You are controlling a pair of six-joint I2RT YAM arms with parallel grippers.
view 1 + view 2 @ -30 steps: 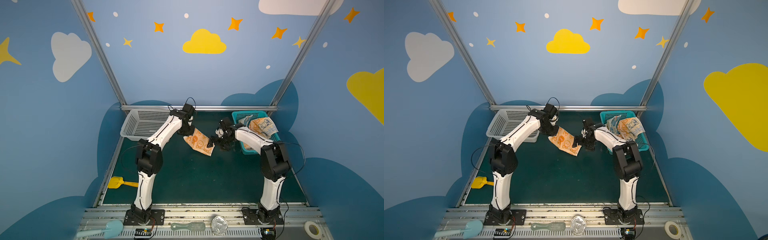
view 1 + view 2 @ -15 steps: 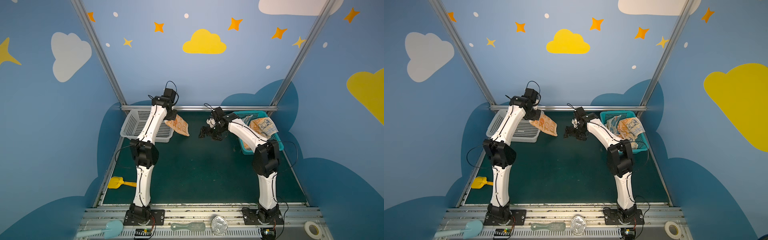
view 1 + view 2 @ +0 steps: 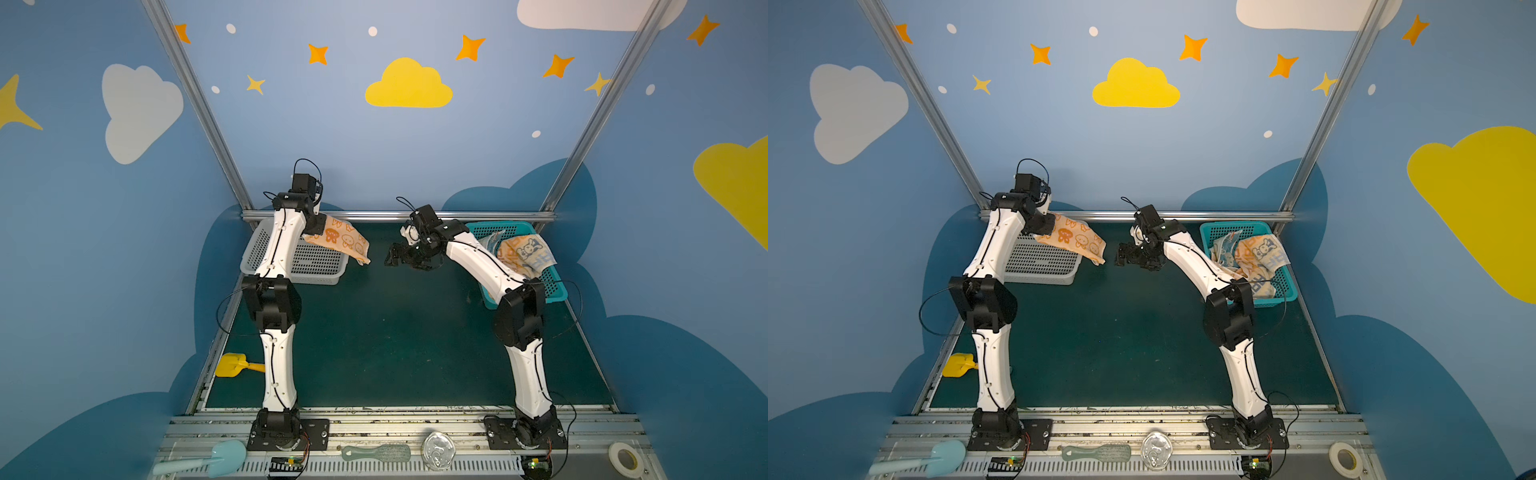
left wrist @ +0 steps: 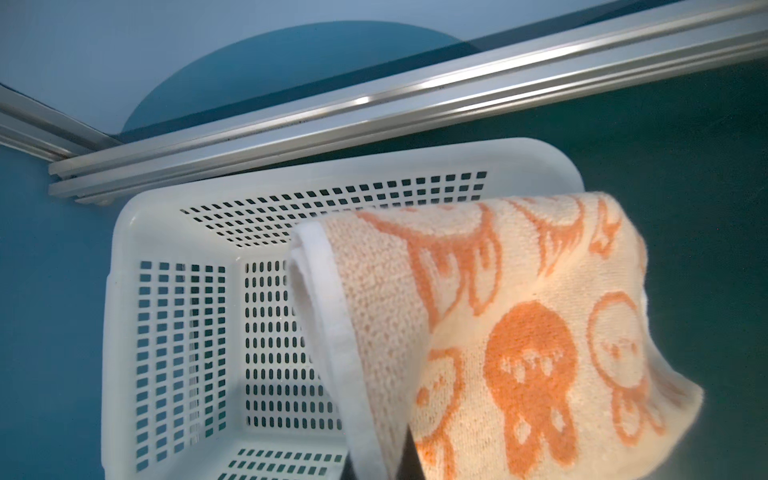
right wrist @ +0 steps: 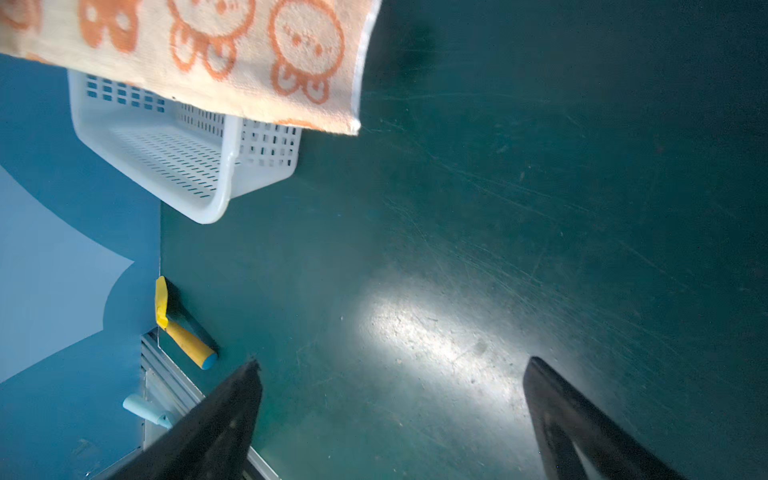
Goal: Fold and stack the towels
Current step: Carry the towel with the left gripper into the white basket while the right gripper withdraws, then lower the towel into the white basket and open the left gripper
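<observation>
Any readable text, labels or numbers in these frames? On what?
No text can be quoted; nothing reads clearly.
On the lettered towel in the blue basket: blocky blue letters, creased and too small to read.
On the orange towel: bunny pictures only, no words.
Elsewhere: no lettering I can make out.

The orange bunny towel [image 4: 519,332] hides only part of the left gripper's fingertips; the right arm [image 3: 478,266] covers the teal basket's [image 3: 511,226] near-left corner.
</observation>
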